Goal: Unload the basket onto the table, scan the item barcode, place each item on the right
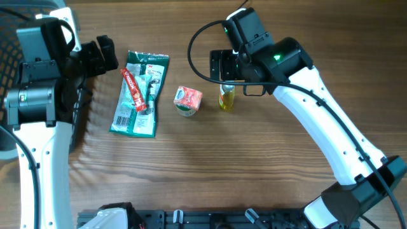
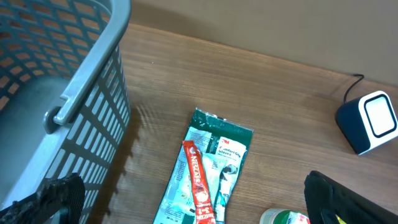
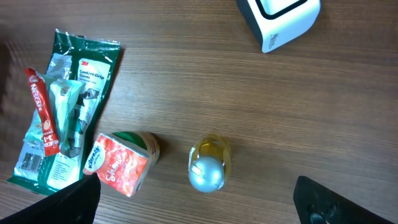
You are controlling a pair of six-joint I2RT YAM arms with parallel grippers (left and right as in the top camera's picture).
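right claw (image 3: 196, 208) and left claw (image 2: 200, 205) both gaping, empty. small bottle (image 3: 209, 163), lower centre, is looking light, rigid, slick, tippy; judging pinching its body mid-height safest.

Table (image 1: 254, 165) — brown wood-grain top, evenly lit, soft shadows only. Grey slatted basket (image 2: 68, 56) stands at its left end. Black rail (image 1: 210, 219) runs along the near edge — partly cropped.

left gripper (image 1: 103, 54): jaws spread wide; right gripper (image 1: 224, 66): jaws spread wide
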